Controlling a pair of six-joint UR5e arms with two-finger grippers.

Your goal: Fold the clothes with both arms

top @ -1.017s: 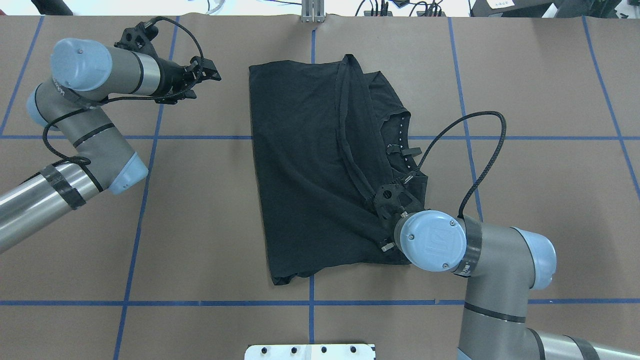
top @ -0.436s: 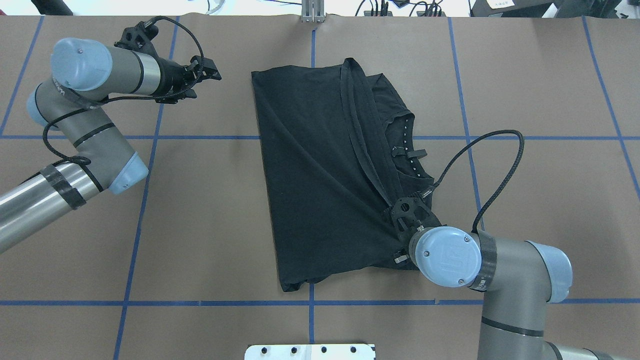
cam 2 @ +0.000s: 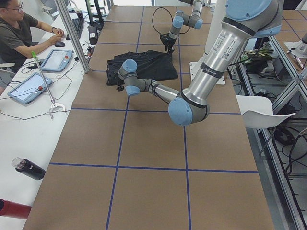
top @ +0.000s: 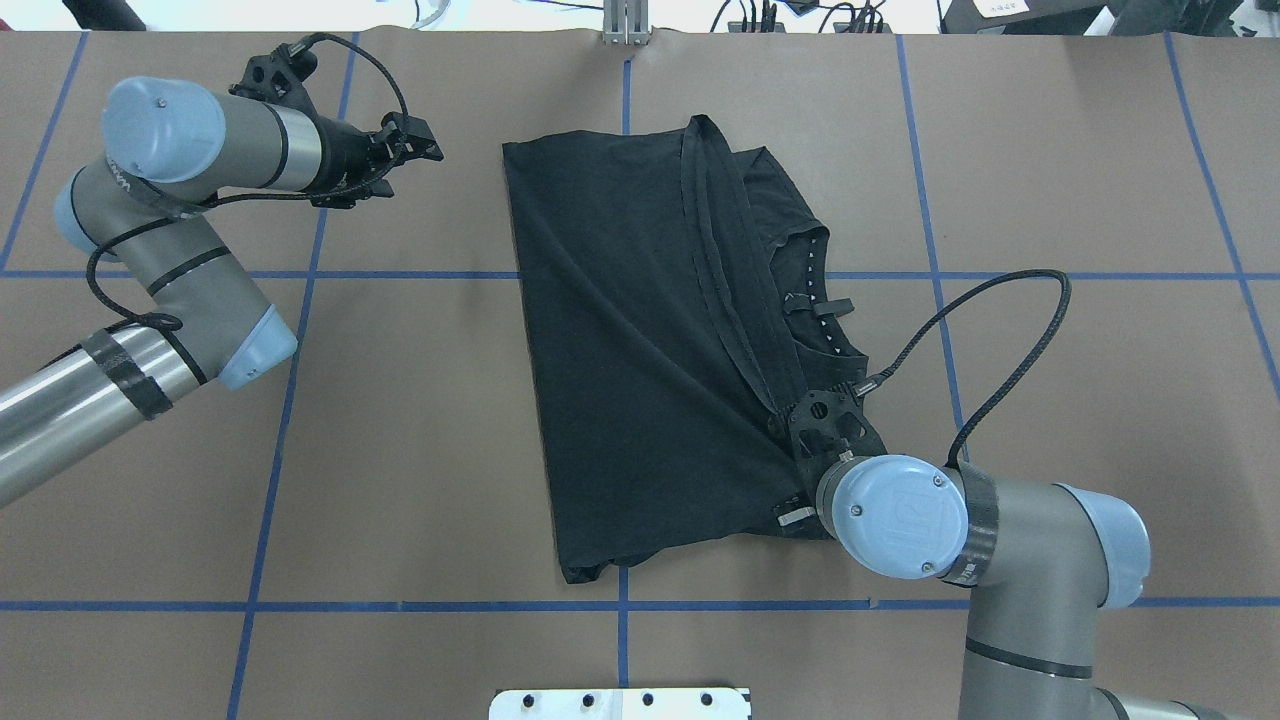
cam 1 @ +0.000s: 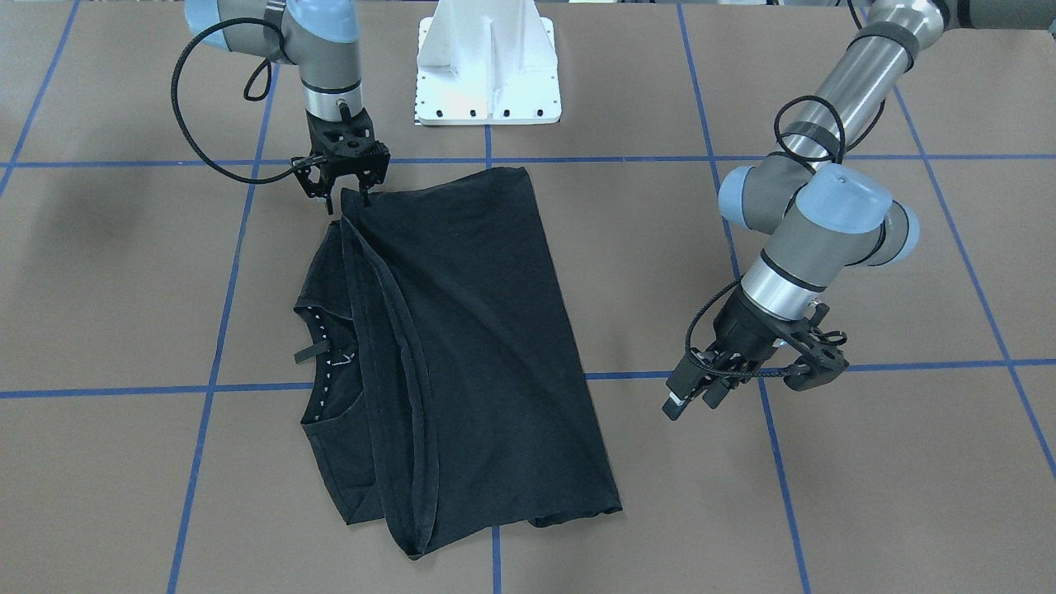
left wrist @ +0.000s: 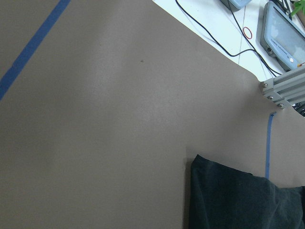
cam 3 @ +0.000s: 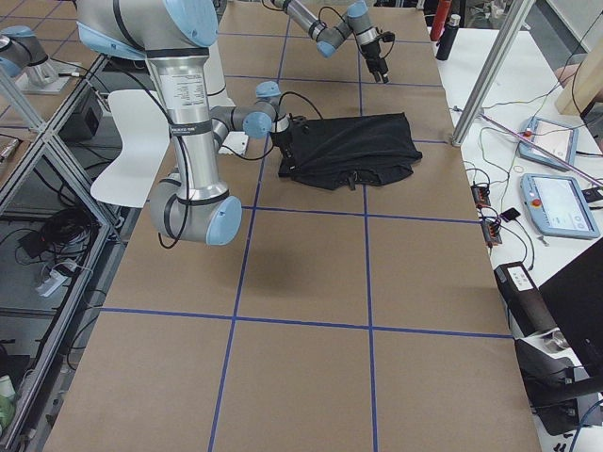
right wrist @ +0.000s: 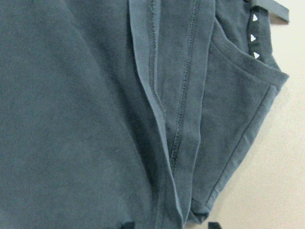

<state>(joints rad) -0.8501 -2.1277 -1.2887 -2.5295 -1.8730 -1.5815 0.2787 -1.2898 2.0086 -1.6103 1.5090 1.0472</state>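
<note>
The black T-shirt [top: 640, 330] lies folded lengthwise in the middle of the table, plain side up, with its collar [top: 815, 290] showing at the right. It also shows in the front-facing view [cam 1: 470, 330]. My right gripper [cam 1: 351, 194] is down at the shirt's near right corner and part open at the folded hem. In the right wrist view the hem [right wrist: 181, 143] narrows toward the two fingertips [right wrist: 126, 225]. My left gripper [top: 430, 142] is open and empty, above bare table left of the shirt's far left corner [left wrist: 228, 191].
The brown table cover [top: 400, 450] has a grid of blue tape lines. The white pedestal base [cam 1: 487, 66] stands at the near edge. An aluminium post [top: 625, 25] stands at the far edge. An operator [cam 2: 19, 33] with tablets sits beyond the far side.
My right gripper moved right and slightly nearer, dragging the shirt with it; the shirt's left edge shifted right. Most of this happened early, then it nearly stopped. The left arm has not moved.
</note>
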